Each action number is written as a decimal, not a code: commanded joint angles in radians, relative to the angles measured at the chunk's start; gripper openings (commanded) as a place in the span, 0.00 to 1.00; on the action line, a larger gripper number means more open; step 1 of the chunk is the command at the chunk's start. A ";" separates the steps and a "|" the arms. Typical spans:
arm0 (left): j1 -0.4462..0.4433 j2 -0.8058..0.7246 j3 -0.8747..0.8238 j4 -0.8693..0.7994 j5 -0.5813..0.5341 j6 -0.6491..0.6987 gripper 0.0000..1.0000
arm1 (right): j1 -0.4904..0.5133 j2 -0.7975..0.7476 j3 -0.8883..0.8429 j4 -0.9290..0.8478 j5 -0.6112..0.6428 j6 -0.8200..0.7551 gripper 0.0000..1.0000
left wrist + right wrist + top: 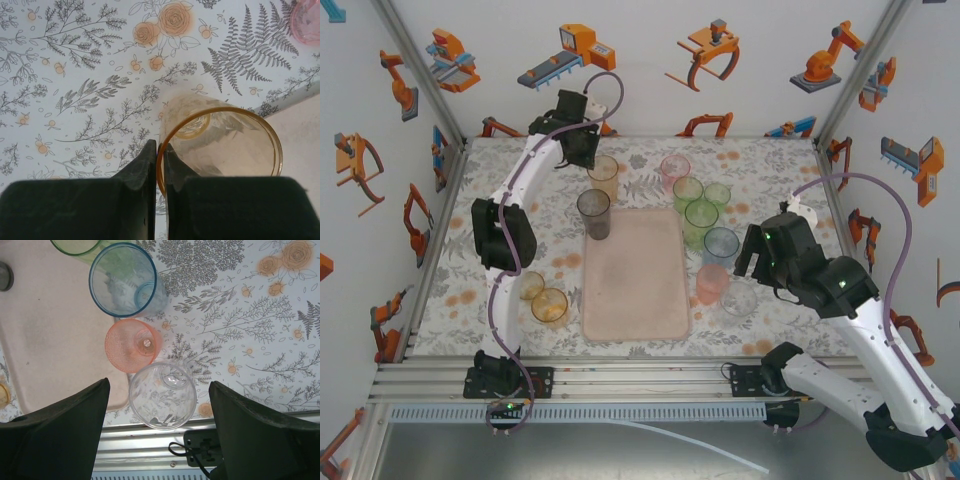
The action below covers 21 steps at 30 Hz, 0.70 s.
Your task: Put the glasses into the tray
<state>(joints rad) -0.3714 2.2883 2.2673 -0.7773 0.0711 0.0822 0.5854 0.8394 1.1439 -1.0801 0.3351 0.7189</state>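
My left gripper (160, 147) is shut on the left rim of an amber glass (220, 145), one finger inside and one outside. That amber glass (603, 172) stands just beyond the far-left corner of the pale-pink tray (635, 290), under the left gripper (582, 145). A smoky grey glass (593, 213) stands on the tray's far-left corner. My right gripper (159, 384) is open above a clear glass (162, 395), its fingers well apart on either side. In the top view the right gripper (757, 268) hovers by the clear glass (738, 300).
Right of the tray stand a salmon glass (132, 345), a blue glass (122, 280), three green glasses (701, 215) and a pink glass (674, 168). Two amber glasses (548, 305) sit left of the tray. The metal rail (150, 450) runs along the near table edge.
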 commanded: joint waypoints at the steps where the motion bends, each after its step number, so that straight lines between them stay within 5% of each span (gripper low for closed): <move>1: 0.005 -0.008 0.051 -0.010 0.016 -0.027 0.10 | 0.005 -0.002 -0.012 0.022 0.031 0.014 0.73; 13: -0.028 -0.110 0.083 -0.044 0.036 -0.037 0.11 | 0.005 0.005 -0.018 0.045 0.032 0.017 0.73; 21: -0.131 -0.184 0.086 -0.096 -0.006 -0.001 0.11 | 0.005 -0.026 -0.036 0.046 0.029 0.020 0.72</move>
<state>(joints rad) -0.4675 2.1857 2.3100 -0.8433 0.0692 0.0669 0.5854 0.8299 1.1179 -1.0420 0.3351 0.7197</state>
